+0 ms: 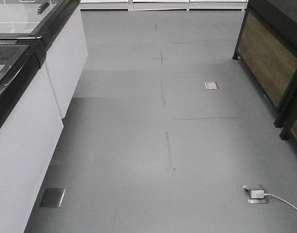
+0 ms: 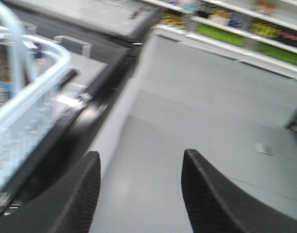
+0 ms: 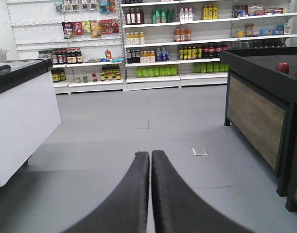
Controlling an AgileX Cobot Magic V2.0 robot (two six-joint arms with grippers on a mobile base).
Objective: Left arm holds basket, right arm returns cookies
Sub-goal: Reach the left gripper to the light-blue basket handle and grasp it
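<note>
The light blue basket (image 2: 26,107) with slotted sides shows only in the blurred left wrist view, at the far left, resting on the black-rimmed freezer. Its loop handle (image 2: 14,46) stands up. My left gripper (image 2: 141,158) is open and empty, to the right of the basket and apart from it, over the grey floor. My right gripper (image 3: 150,155) is shut on nothing and points down the aisle over the floor. The cookies box is out of view. Neither arm shows in the front view.
A white chest freezer (image 1: 26,97) with black rim lines the left. A dark wood-panelled display stand (image 1: 274,63) stands at the right. Stocked shelves (image 3: 163,43) fill the far wall. A floor socket with white plug and cable (image 1: 257,194) lies front right.
</note>
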